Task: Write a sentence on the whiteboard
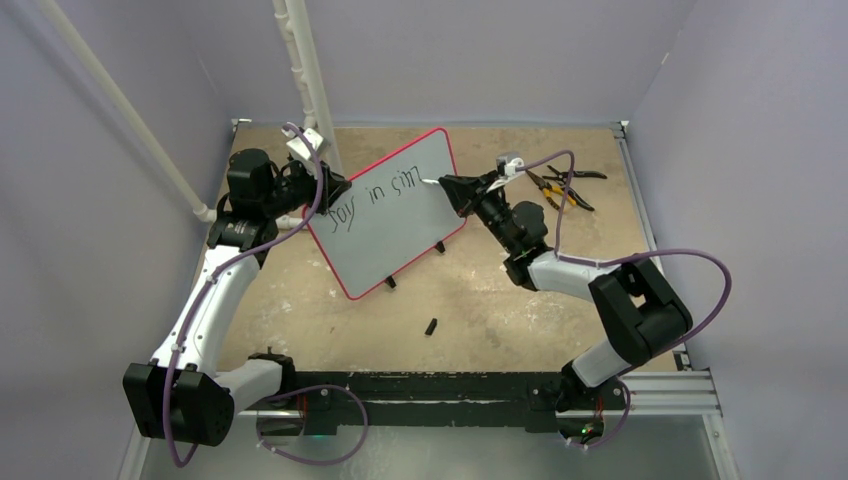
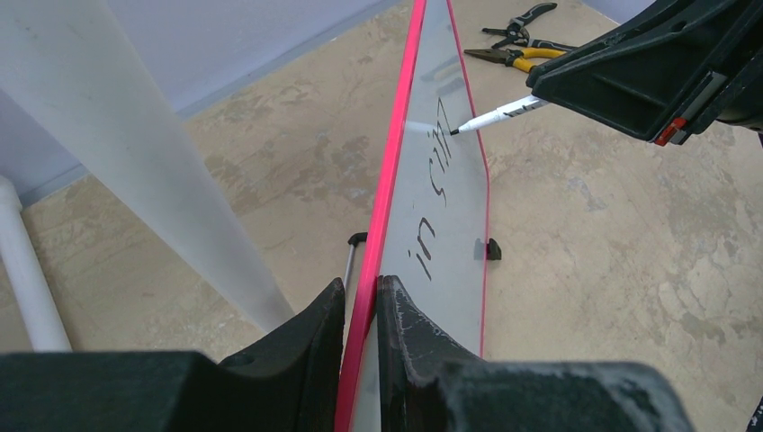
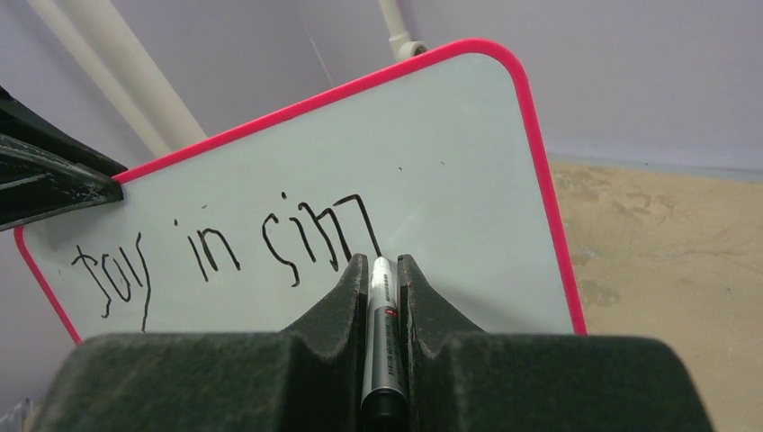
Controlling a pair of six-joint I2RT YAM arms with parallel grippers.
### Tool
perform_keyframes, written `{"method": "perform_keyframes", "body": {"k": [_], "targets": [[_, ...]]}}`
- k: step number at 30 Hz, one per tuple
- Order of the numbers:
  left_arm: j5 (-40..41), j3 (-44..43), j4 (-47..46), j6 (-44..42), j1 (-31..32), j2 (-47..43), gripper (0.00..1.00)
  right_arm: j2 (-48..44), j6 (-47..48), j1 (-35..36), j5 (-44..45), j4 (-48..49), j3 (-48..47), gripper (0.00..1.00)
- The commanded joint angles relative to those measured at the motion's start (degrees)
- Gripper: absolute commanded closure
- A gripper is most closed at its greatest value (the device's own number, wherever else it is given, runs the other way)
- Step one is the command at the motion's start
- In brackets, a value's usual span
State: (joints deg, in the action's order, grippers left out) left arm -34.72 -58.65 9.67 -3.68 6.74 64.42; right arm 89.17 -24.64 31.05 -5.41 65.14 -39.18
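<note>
Mottled tan table (image 1: 480,300) inside lilac walls. On its far half, propped at a tilt: whiteboard (image 1: 390,225), red rim pinched between nearly closed left gripper (image 2: 362,288). Clamped tight in right gripper (image 3: 385,263): marker (image 3: 381,301), tip against the sentence (image 3: 225,247), reading "Joy in sim". Pliers (image 1: 560,185) off to the right.

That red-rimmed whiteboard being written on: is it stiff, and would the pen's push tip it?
Probably stiff: the whiteboard looks flat though the left end effector pinches only one edge. Likely light, being thin seen edge-on. Without that grip the marker might tip it, since its black feet look small.
</note>
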Motion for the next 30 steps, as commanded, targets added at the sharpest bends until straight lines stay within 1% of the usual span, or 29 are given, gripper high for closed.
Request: {"method": "perform_keyframes", "body": {"k": [1,3,4,10,13,17,20,21,24,27,30], "targets": [[-0.61,0.26,-1.33,0.67,-0.37,-0.74,0.82,-2.6,0.31,-0.35,0.82,-0.01,0.35,1.0],[-0.5,0.13,-1.49,1.13,-0.41,-0.87,0.81,-3.85,0.26,-0.35,0.25,0.41,0.71,1.0],[-0.38,-0.21,-1.42,1.58,-0.4,-0.87,0.78,-4.7,0.27,-0.33,-0.22,0.42,0.93,1.0],[1.19,-3.33,-0.24,3.21,-0.33,-2.08,0.52,-12.11,1.52,-0.36,-2.35,0.21,3.45,1.0],[2.43,-4.57,-0.17,5.84,-0.2,-3.45,0.44,-17.16,2.98,-0.29,-1.72,-1.03,4.95,1.0],[3.74,-7.71,1.02,6.87,0.23,-4.13,0.4,-22.75,5.65,-0.29,-0.67,-4.47,6.42,1.0],[6.05,-12.91,4.73,5.92,2.27,-2.13,0.4,-26.34,6.4,-0.35,0.58,-6.36,7.67,1.0],[7.56,-14.45,6.48,5.46,3.63,-1.18,0.4,-27.41,6.08,-0.29,1.15,-6.42,8.41,1.0],[14.5,-18.46,8.86,3.98,11.11,2.43,0.4,-30.21,5.74,-0.32,2.32,-4.16,11.26,1.0],[15.77,-21.9,8.82,4.58,15.41,6.26,0.4,-31.93,5.87,-0.29,2.54,-2.75,12.93,1.0],[18.23,-25.35,9.54,4.29,18.69,10.54,0.4,-32.41,6.71,-0.29,2.07,-3.65,13.0,1.0]]}}
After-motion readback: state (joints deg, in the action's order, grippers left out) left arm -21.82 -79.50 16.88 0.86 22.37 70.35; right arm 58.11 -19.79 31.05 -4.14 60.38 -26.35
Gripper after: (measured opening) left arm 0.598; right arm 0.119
